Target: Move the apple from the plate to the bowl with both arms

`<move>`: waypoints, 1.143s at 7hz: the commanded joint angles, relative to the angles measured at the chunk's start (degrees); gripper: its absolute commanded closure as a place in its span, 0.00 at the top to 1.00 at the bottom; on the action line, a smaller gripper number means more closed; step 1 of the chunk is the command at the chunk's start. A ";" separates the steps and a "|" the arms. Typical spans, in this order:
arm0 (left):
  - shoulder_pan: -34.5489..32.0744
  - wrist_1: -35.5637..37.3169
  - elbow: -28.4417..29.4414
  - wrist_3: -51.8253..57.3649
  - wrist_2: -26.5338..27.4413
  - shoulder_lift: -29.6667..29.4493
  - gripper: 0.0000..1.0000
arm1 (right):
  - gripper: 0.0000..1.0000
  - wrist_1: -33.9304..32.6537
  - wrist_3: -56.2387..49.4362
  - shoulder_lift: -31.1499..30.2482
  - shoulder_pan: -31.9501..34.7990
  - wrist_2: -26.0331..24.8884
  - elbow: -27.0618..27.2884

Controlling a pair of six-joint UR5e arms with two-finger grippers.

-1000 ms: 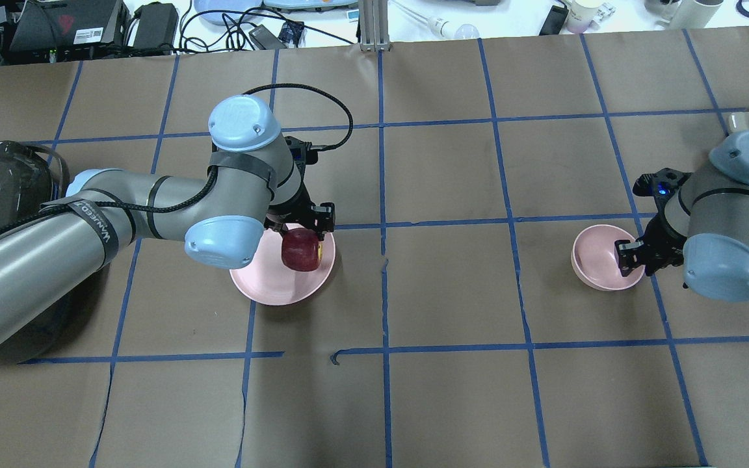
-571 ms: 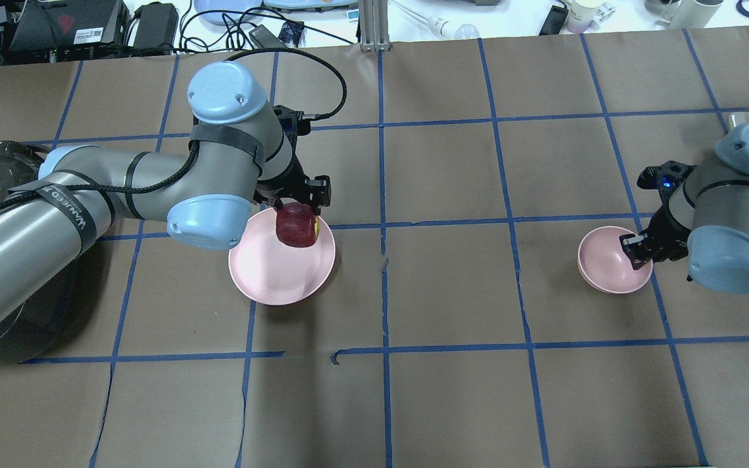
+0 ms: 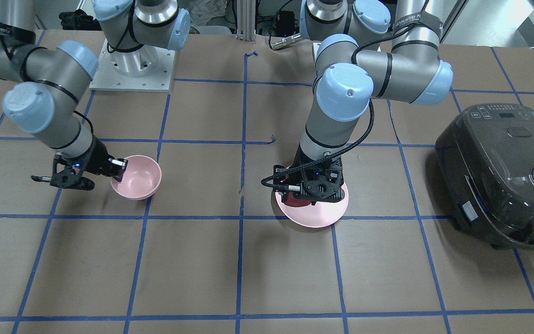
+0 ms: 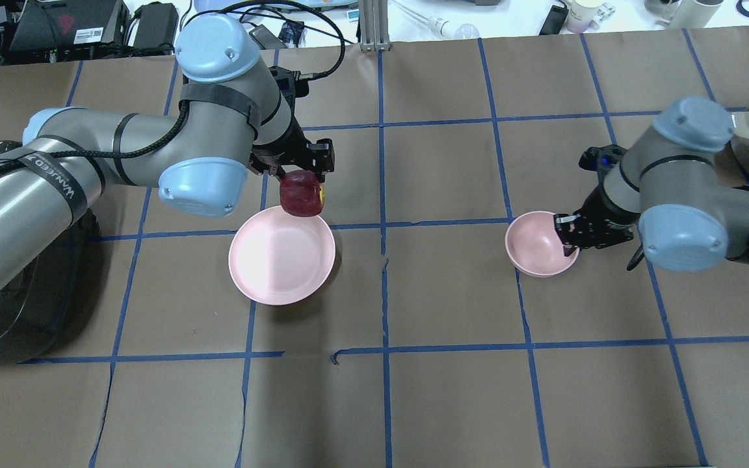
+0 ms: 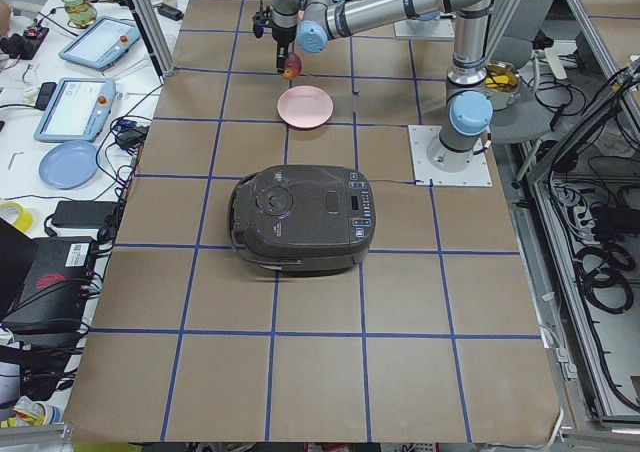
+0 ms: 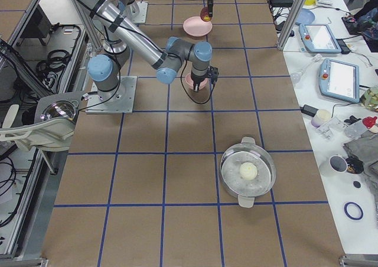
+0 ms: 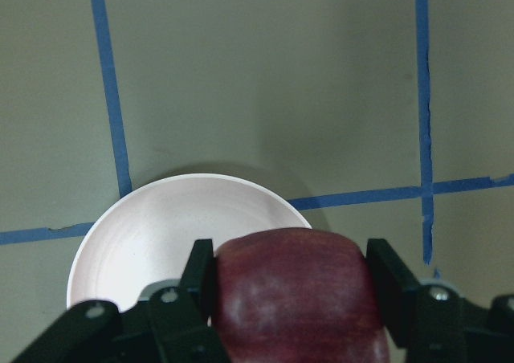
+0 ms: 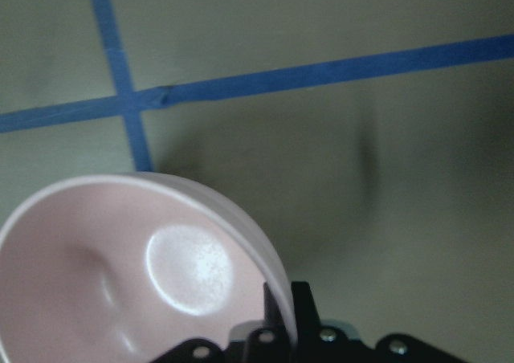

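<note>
Above the plate's (image 4: 264,273) one-o'clock rim, my left claw (image 4: 302,171) grips the apple (image 7: 293,295), raised clear for carrying; at three o'clock my right claw (image 4: 566,236) pinches the bowl's (image 4: 525,246) rim to offer it.

The table (image 4: 452,403) was covered in brown paper marked into squares by blue tape. A pink plate (image 4: 270,266) lay flat on it, with a dark rice cooker (image 3: 503,176) towards one end and a lidded steel pot (image 6: 248,172) towards the other.
</note>
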 commanded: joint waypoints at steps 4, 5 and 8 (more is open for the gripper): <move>-0.04 0.36 -0.44 -3.72 -5.13 -0.47 0.04 | 0.63 -6.31 20.07 4.59 13.81 0.93 -0.68; -0.73 0.53 -0.44 -6.52 -5.85 -0.39 0.04 | 0.94 -6.14 20.33 4.24 13.72 0.15 -2.07; -5.73 1.14 -0.09 -14.42 -8.14 -0.12 0.01 | 1.00 8.62 20.16 -0.48 13.81 -4.86 -13.72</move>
